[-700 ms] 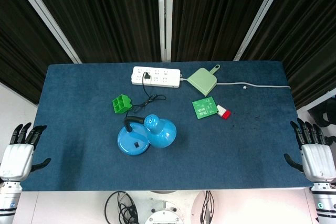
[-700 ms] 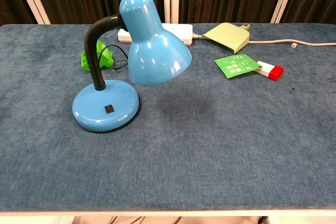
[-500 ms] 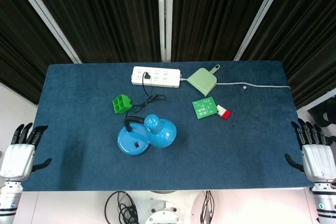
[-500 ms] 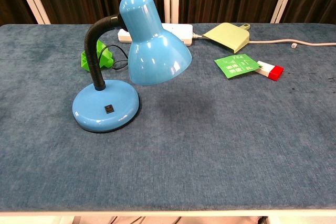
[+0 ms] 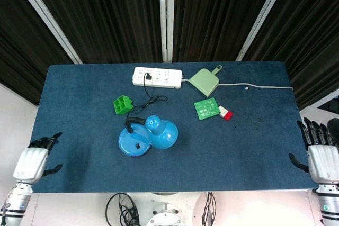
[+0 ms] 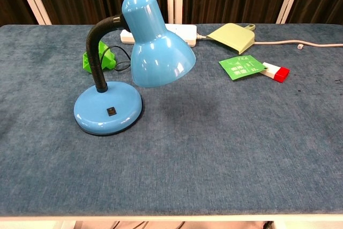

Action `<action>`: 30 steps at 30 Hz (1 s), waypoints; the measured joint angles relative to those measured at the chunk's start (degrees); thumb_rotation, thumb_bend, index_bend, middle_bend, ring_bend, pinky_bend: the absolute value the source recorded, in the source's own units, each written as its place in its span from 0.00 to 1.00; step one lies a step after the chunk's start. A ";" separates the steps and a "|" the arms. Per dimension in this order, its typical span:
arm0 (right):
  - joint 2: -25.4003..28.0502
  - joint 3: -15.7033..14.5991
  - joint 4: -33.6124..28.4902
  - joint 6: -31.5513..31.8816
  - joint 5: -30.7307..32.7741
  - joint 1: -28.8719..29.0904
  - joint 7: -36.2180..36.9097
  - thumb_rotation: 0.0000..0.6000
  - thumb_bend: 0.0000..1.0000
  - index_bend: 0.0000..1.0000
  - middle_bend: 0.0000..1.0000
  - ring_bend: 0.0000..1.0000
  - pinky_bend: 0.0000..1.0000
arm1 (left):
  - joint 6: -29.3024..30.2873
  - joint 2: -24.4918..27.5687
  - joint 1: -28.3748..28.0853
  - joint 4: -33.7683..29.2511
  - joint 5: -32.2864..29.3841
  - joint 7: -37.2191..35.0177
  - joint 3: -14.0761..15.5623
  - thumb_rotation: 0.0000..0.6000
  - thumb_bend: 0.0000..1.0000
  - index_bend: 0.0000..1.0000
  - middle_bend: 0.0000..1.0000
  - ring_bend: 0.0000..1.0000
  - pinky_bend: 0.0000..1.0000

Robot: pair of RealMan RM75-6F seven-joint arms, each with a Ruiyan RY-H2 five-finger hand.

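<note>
Lamp (image 6: 134,63), blue, gooseneck, stands on its round base left of centre on the blue table (image 5: 254,152), nearer to us than anything else on the cloth; its shade tips toward the front edge and nothing touches it. We note both hands off the cloth at the near corners in the head view, absent from the chest view. Our left hand (image 5: 33,161) holds nothing; compared with half a second ago it has turned and drawn in toward the table's left edge, and its fingers look partly curled, though at this size we cannot say firmly how far. Our right hand (image 5: 319,157) is empty, fingers straight and spread, and has slipped slightly to the right in frame. We read this as the left arm starting to move while the lamp itself has not shifted.

Behind the lamp sits a green block (image 5: 123,104) beside the lamp's black cord (image 5: 151,99). Farther right lie a green packet (image 5: 206,109) and a red-and-white piece (image 5: 226,113) touching it. At the far edge, the white power strip (image 5: 157,77) carries the plug, with a pale green dustpan (image 5: 205,81) just beside it.
</note>
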 measured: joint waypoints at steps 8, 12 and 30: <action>0.28 0.17 0.18 1.34 0.04 -0.86 0.76 1.00 0.16 0.00 0.00 0.00 0.00 | -9.65 -3.81 -4.68 -1.08 2.31 -0.21 2.69 1.00 0.38 0.14 0.79 0.80 0.86; 0.04 0.09 0.24 1.30 -0.03 -0.92 0.91 1.00 0.16 0.00 0.00 0.00 0.00 | -14.00 -6.54 -7.63 -1.99 3.27 1.96 3.14 1.00 0.39 0.13 0.79 0.80 0.86; 1.48 1.06 0.54 1.76 1.98 -1.89 3.30 1.00 0.16 0.00 0.00 0.00 0.00 | -25.80 -17.38 -17.76 -3.59 -10.79 16.44 -2.26 1.00 0.41 0.06 0.81 0.80 0.86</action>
